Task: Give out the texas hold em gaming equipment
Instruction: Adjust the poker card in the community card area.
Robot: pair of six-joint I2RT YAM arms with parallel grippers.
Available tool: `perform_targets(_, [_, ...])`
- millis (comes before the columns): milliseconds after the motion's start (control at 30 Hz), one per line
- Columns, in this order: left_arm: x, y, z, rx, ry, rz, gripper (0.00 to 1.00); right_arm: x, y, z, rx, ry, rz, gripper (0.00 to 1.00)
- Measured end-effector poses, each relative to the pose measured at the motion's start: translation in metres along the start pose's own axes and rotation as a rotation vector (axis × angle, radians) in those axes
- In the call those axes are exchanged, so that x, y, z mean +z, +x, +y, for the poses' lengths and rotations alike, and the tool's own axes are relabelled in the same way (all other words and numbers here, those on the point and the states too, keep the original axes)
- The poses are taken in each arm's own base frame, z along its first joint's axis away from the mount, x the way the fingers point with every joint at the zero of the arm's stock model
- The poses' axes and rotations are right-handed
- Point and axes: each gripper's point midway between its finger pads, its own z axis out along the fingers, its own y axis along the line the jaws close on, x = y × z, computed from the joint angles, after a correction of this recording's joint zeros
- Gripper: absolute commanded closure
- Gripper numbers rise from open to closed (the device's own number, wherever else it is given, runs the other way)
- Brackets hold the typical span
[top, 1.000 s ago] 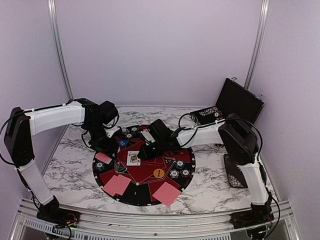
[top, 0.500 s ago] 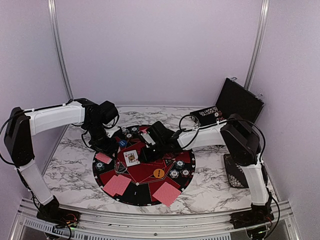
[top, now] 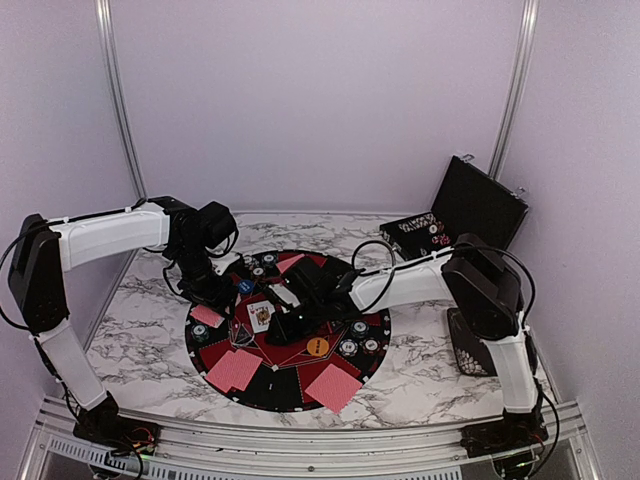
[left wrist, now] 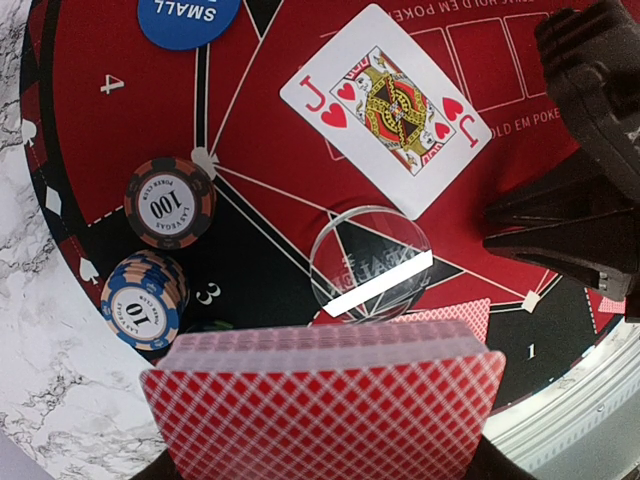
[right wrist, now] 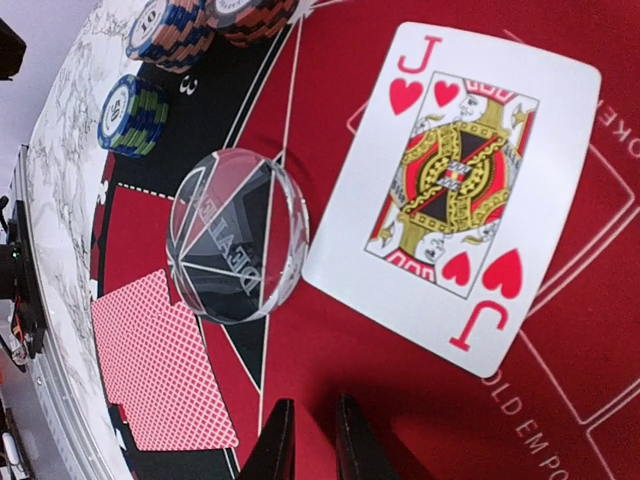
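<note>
My left gripper (left wrist: 325, 450) is shut on a deck of red-backed cards (left wrist: 325, 395) over the left edge of the round poker mat (top: 275, 385). A jack of hearts (left wrist: 385, 108) lies face up on the red felt. Beside it sits a clear dealer disc (right wrist: 238, 235). My right gripper (right wrist: 310, 405) hovers low just near of both, fingers almost together with nothing between them. Chip stacks (left wrist: 168, 202) (left wrist: 145, 298) and a blue small-blind button (left wrist: 190, 20) lie on the mat's left. An orange button (top: 317, 347) and more chips (top: 358, 340) lie to the right.
Face-down cards (top: 235, 368) (top: 333, 387) rest on the mat's near edge, another (right wrist: 160, 365) next to the dealer disc. The open black case (top: 470, 205) stands at the back right. A dark tray (top: 465, 350) sits behind the right arm. The two grippers are close together.
My right gripper has slid left and nearer across the mat, and the jack of hearts has shifted slightly left. The left arm and its deck have stayed still.
</note>
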Motion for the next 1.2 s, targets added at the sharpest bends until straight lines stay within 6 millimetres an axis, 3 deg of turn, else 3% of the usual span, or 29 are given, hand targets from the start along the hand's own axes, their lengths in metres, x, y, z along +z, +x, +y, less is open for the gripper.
perform_targets(300, [0.0,0.0,0.0,0.0,0.0,-0.001,0.54,0.016,-0.017,0.003,0.024,-0.011,-0.037,0.89])
perform_targets(933, [0.0,0.0,0.0,0.0,0.001,-0.001,0.54,0.029,-0.058,-0.011,0.042,0.001,-0.156,0.89])
perform_targets(1200, [0.0,0.0,-0.001,0.001,0.004,-0.001,0.54,0.027,-0.059,-0.01,0.044,-0.028,-0.149,0.89])
